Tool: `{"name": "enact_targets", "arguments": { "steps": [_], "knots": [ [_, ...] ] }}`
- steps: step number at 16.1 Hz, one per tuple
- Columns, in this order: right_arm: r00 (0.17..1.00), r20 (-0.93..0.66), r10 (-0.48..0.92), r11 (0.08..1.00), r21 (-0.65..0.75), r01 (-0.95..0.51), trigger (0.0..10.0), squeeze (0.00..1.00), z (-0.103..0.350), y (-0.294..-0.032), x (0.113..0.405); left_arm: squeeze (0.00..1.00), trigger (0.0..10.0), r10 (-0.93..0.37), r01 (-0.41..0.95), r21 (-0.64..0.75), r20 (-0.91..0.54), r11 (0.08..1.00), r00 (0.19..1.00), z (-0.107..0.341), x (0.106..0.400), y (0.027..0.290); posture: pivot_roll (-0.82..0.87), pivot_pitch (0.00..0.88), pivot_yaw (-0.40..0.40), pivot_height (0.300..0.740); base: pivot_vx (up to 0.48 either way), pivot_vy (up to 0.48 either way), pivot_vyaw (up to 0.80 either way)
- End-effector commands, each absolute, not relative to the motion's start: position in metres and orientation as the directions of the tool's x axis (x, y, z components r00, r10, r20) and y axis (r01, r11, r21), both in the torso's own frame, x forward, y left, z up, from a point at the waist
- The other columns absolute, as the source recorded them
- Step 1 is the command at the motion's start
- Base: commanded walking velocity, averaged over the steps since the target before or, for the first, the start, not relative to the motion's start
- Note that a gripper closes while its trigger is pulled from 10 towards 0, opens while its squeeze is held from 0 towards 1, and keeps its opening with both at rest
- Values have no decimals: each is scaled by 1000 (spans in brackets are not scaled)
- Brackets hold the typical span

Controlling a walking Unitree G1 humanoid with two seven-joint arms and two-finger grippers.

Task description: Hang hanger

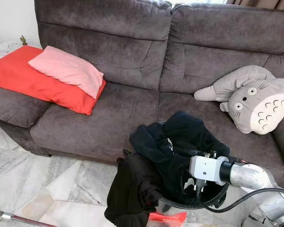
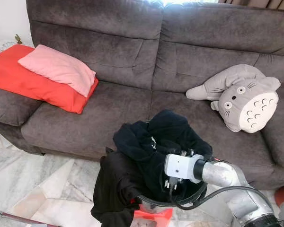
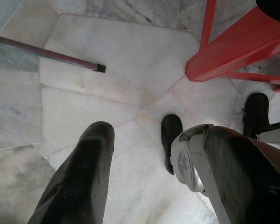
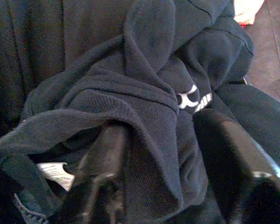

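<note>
Right gripper among basket's black clothes

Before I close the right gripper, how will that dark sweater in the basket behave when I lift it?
The dark sweater is probably floppy: it lies in soft folds, one part hanging over the basket rim. A fold sits between the open right gripper, so it may trail and drag neighbouring clothes.

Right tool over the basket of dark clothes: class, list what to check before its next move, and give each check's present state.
1. Right tool open around a fold of the dark clothes: ok.
2. Fold lies between the fingers: ok.
3. Hanger found in the pile: cannot tell.
4. Basket stands upright: ok.
5. Left tool idle above the marble floor: ok.
6. Place to hang it located: cannot tell.
</note>
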State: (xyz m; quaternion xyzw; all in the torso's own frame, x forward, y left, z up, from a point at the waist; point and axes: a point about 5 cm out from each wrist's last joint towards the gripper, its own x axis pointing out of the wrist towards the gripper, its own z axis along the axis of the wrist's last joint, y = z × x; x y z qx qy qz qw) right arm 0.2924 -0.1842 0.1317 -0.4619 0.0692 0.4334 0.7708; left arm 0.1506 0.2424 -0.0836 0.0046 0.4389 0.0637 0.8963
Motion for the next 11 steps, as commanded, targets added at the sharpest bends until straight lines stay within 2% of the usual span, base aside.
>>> {"name": "enact_targets", "arguments": {
  "steps": [1,11],
  "knots": [
    [599,-510,617,190,-642,-743,0,0,131,-183,292,0,10000,115,-117,57,-803,992,585,-87,143,241,-102,162,-22,740,0,0,0],
    [601,-458,655,207,-655,-726,0,0,140,-177,296,0,10000,111,-112,55,-796,992,594,-87,146,239,-96,156,-19,740,0,0,0]
  ]
}}
